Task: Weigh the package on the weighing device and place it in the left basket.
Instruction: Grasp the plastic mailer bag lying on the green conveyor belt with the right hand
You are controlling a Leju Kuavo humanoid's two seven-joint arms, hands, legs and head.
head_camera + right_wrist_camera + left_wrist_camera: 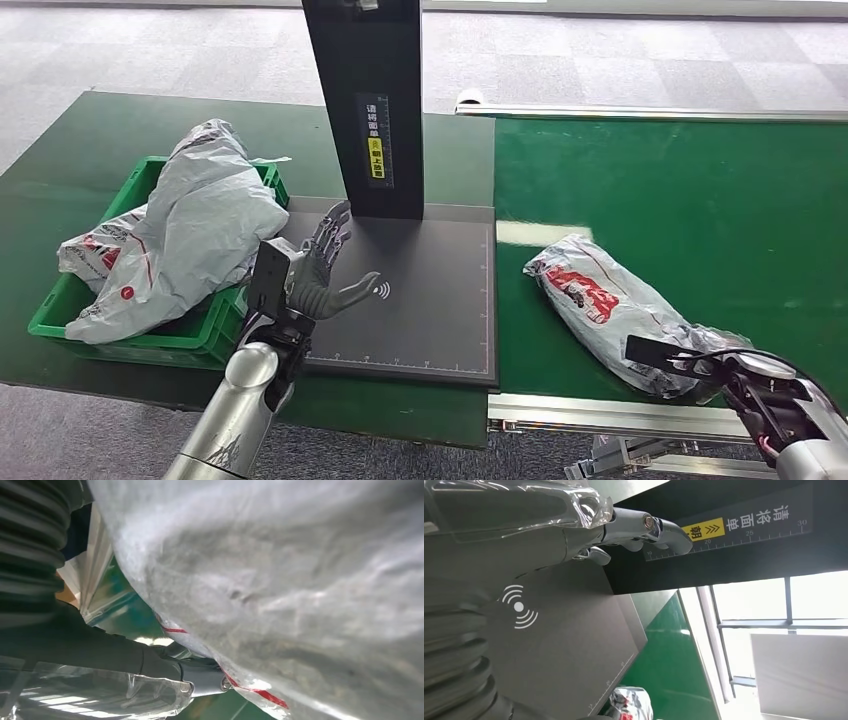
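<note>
Package [612, 305] with red print, wireless symbol [381, 290] on scale [430, 300]

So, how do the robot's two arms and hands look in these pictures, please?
The left arm is a silver metal tube, with a black box at the wrist. The left hand has dark grey fingers with silvery parts. In the wrist views a grey ribbed cover and clear plastic film wrap the hand's base. The right arm is silver with a black wrist part, red and black cables showing.
</note>
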